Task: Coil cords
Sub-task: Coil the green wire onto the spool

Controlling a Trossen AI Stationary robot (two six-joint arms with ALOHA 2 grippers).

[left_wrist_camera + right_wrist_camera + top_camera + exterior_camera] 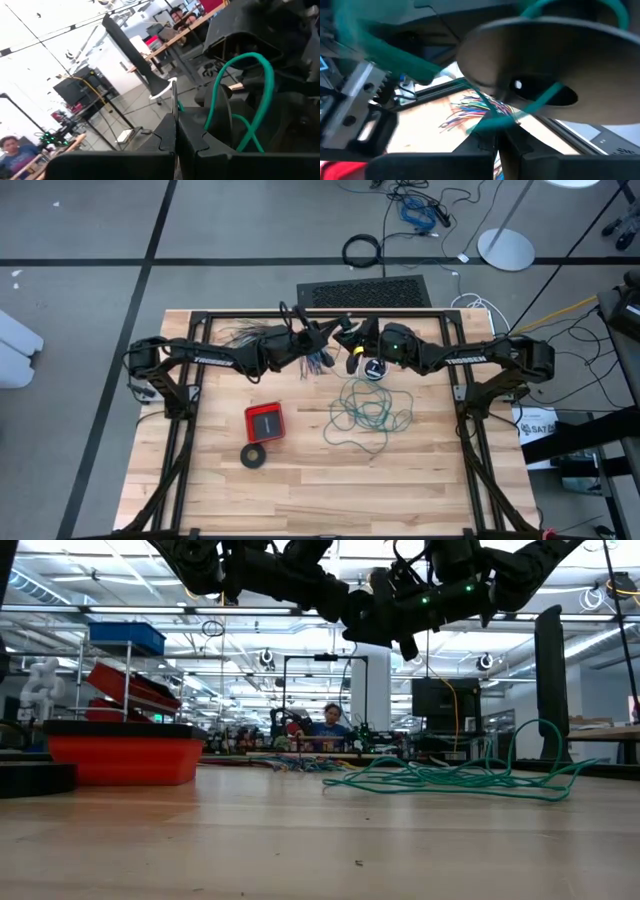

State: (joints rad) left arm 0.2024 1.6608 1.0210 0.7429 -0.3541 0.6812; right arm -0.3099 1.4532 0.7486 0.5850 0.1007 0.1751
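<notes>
Two grippers are counted: the left gripper (335,332) and the right gripper (350,338), tips almost meeting above the table's far edge. One teal-green wire (368,412) is seen in a loose tangle just below the right gripper. One red box (264,422) and one black ring (254,456) are counted, below the left gripper. One fanned bundle of many-coloured wires (250,335) is seen beside the left gripper.
</notes>
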